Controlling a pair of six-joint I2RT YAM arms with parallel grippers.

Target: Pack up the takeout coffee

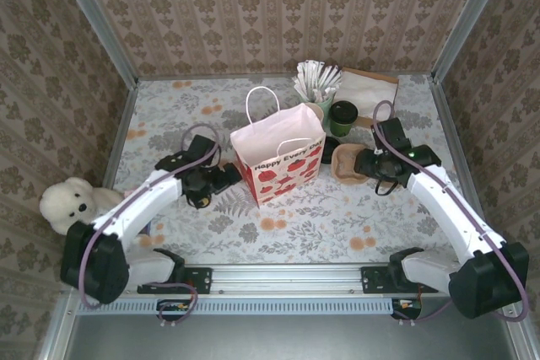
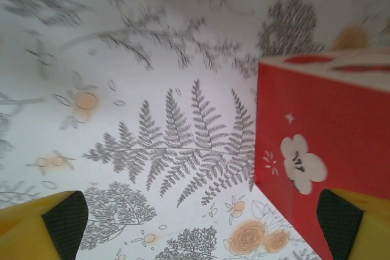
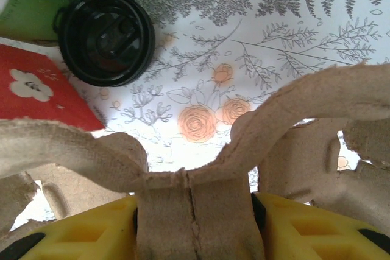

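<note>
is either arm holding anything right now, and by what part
The right gripper pinches the brown pulp cup carrier by its central ridge. The left gripper is open beside the paper bag, holding nothing.

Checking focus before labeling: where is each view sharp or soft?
Left wrist: tablecloth sharp mid-frame, blurred along the top; bag fairly crisp. Right wrist: lid sharp, carrier close to the lens slightly soft. Top external: even light, faint shadows, no glare.

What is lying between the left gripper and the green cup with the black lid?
The upright paper bag stands between the left gripper and the takeout coffee; the top view shows this.
</note>
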